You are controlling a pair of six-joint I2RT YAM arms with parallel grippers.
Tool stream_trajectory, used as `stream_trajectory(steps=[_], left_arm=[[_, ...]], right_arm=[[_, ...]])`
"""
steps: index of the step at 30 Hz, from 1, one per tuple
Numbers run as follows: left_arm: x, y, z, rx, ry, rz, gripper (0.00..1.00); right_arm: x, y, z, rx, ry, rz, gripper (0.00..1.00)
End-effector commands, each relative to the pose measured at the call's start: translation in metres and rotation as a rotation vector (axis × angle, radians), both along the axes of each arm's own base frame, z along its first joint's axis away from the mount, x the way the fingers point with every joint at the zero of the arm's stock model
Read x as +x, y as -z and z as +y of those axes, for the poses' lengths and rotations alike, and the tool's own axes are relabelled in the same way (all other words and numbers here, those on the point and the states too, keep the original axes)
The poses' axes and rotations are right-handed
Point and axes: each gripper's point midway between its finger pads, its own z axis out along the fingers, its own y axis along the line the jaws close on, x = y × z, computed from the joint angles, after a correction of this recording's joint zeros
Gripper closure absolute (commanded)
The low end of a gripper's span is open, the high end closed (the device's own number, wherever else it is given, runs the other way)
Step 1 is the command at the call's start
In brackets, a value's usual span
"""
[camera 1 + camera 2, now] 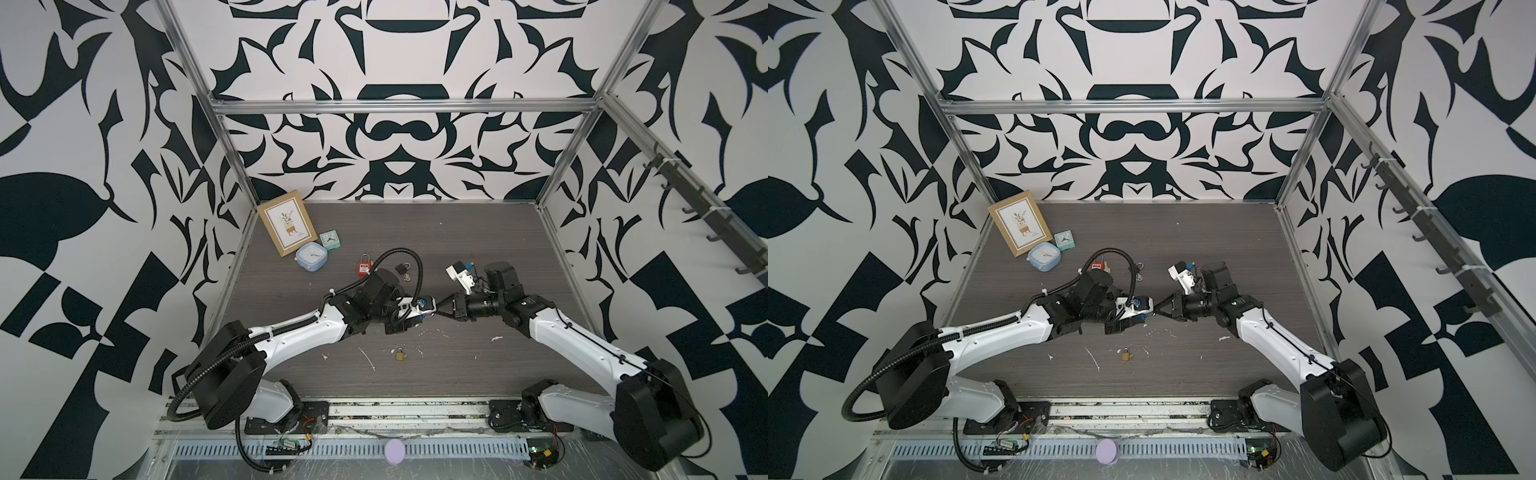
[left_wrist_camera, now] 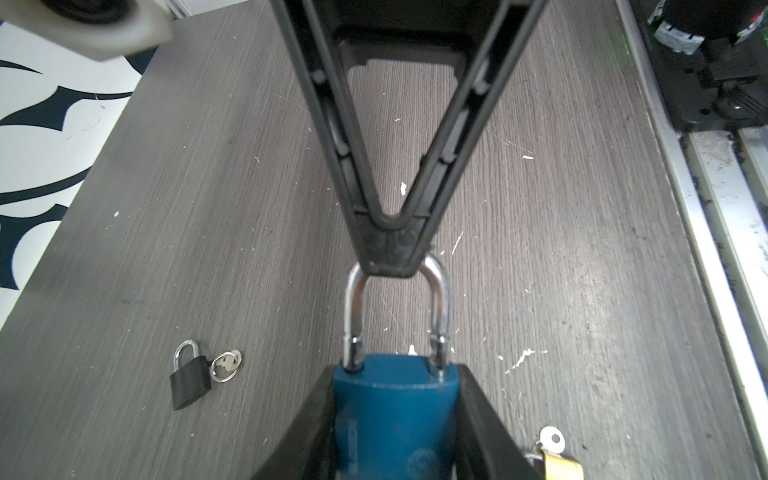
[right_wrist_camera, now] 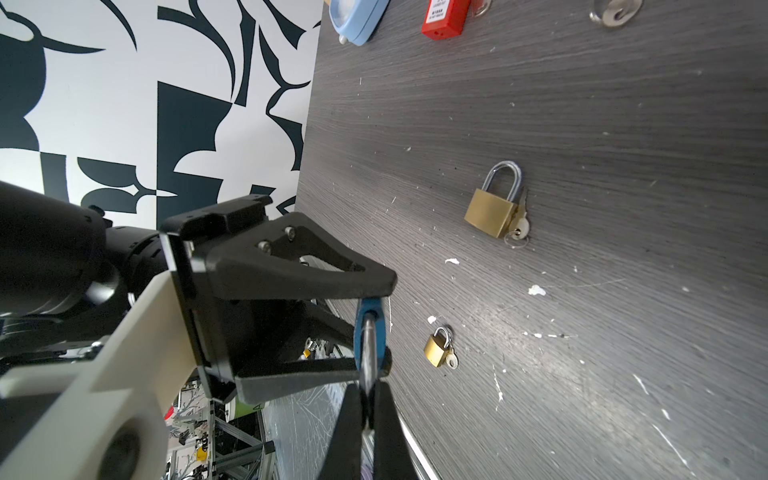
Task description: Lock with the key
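A blue padlock (image 2: pixel 395 415) with a silver shackle (image 2: pixel 355 307) is held above the table in both top views (image 1: pixel 423 304) (image 1: pixel 1139 302). My left gripper (image 2: pixel 395 399) (image 1: pixel 420 308) is shut on its blue body, one finger on each side. My right gripper (image 2: pixel 388 257) (image 1: pixel 437 308) comes from the opposite side, and its tips are shut on the top of the shackle's bow. In the right wrist view the padlock (image 3: pixel 358 332) shows edge-on between the left gripper's fingers, with the right gripper (image 3: pixel 368 388) pinching the shackle. The key is hidden, as is the padlock's lower end.
A brass padlock (image 1: pixel 400 355) lies on the table below the grippers. A black padlock (image 2: pixel 189 376) and a red one (image 1: pixel 363 268) lie farther back. Two clocks (image 1: pixel 311 255) and a picture frame (image 1: pixel 286 222) stand at the back left.
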Motion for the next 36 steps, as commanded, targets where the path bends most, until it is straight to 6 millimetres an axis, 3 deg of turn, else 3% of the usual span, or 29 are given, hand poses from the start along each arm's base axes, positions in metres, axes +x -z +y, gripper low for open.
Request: stream_trajectory(steps=[1,20,36], left_arm=[[0.012,-0.039,-0.014,-0.122,-0.003,-0.101,1.00],[0.024,-0.095,-0.038,-0.288,0.012,-0.168,1.00],[0.042,-0.165,-0.054,-0.524,-0.012,-0.263,1.00]], right_arm=[[-0.001,0.004,0.002,0.007,-0.010,0.009,1.00],[-0.013,0.031,0.022,-0.012,-0.062,0.078,1.00],[-0.022,0.052,0.033,-0.029,-0.084,0.116,1.00]])
